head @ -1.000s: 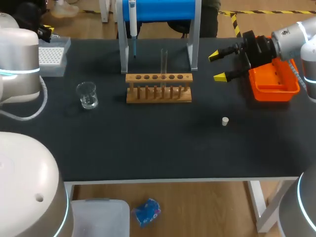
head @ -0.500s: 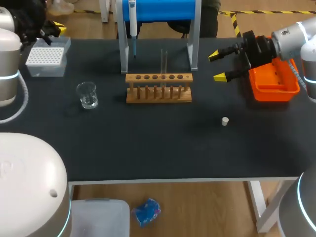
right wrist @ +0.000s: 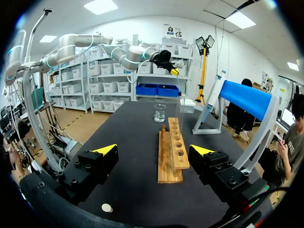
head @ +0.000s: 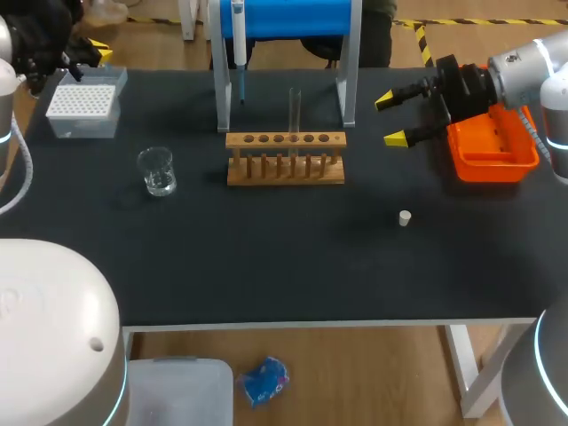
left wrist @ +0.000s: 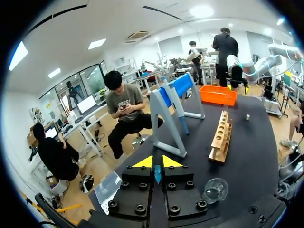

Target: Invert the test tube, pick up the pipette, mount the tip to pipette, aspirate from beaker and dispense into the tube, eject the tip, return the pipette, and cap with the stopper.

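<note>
A clear test tube (head: pixel 295 108) stands upright in the wooden rack (head: pixel 284 158) at mid-table. The pipette (head: pixel 238 35) hangs on the blue stand (head: pixel 284 18) behind it. A glass beaker (head: pixel 157 171) sits left of the rack, and a small white stopper (head: pixel 405 217) lies on the mat to the right. My left gripper (head: pixel 103 55) is shut at the far left corner, beside the tip box (head: pixel 82 105). In its wrist view, the left gripper (left wrist: pixel 157 161) shows only a thin blue sliver between the fingers. My right gripper (head: pixel 391 120) is open and empty, right of the stand. The rack (right wrist: pixel 171 152) lies ahead of the right gripper (right wrist: pixel 154 150).
An orange bin (head: pixel 493 146) sits at the right edge, just behind my right gripper. The stand's grey legs (head: pixel 348 89) flank the rack's back. The mat's front half holds only the stopper (right wrist: pixel 107 207).
My left arm has drawn back toward the far left corner, uncovering the tip box. The right arm and the objects on the table have not moved.
</note>
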